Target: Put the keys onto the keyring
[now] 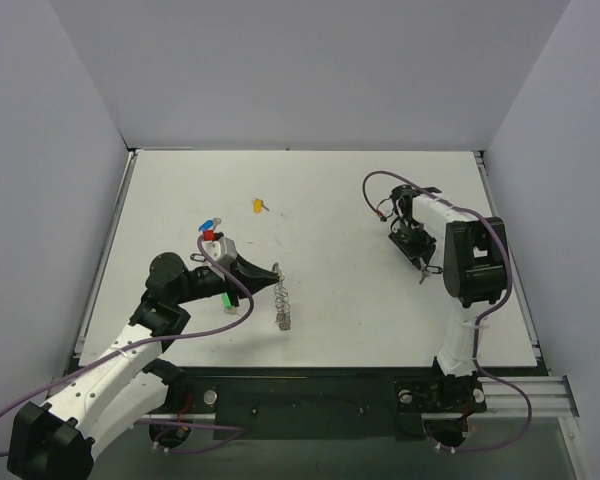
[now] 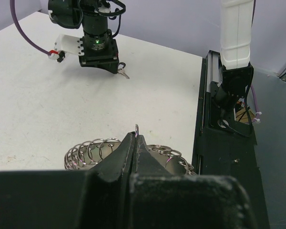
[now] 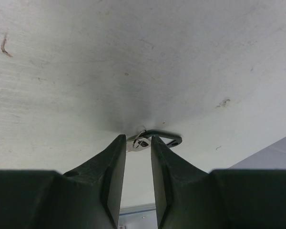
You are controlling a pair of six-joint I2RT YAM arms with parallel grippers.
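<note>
key (image 3: 155, 140) | lies between tips of right pincer (image 3: 138, 140) | on table (image 3: 133, 57)

The left arm (image 1: 110, 370) and right arm (image 1: 458, 340) are built of white links joined by rounded black joints. Purple cables (image 1: 388, 175) are run along both. A red connector (image 1: 208, 235) is fitted at the left wrist, and a green light (image 2: 96, 42) is lit on the right wrist's black block. Black wedge-shaped fingers (image 3: 112, 176) are fitted at the ends. Both bases are bolted to a black plate (image 1: 310, 402).
</note>
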